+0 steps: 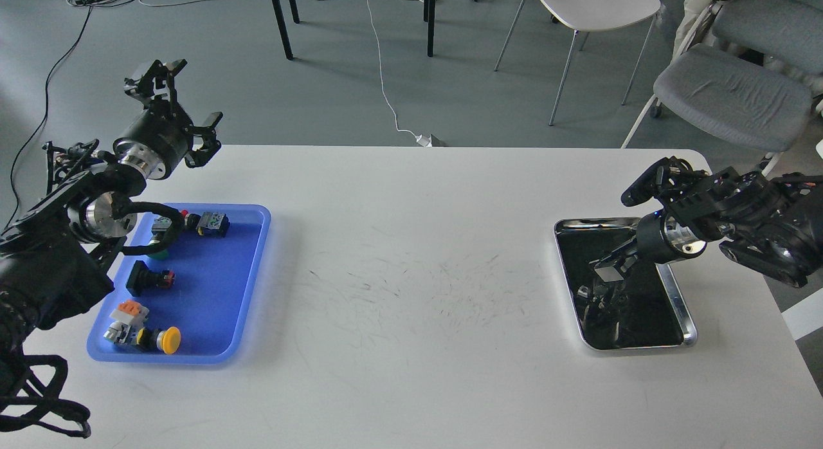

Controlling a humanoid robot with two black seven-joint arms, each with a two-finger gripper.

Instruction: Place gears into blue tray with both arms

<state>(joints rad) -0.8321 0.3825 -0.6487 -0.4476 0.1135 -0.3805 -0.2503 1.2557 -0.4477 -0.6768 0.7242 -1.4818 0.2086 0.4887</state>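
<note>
White table (411, 256) — blue tray (247, 269) left, steel tray (688, 320) right.

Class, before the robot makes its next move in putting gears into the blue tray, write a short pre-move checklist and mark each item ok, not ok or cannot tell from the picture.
1. Blue tray flat on the table, bare floor free: ok.
2. Left gripper open and empty, raised behind the tray's far corner: ok.
3. Right gripper state: cannot tell, seen dark and end-on.
4. Gears located: cannot tell; none visible in the steel tray, whose inside is dark and reflective.
5. Tray holds only gears: not ok; push-buttons lie in it.
</note>
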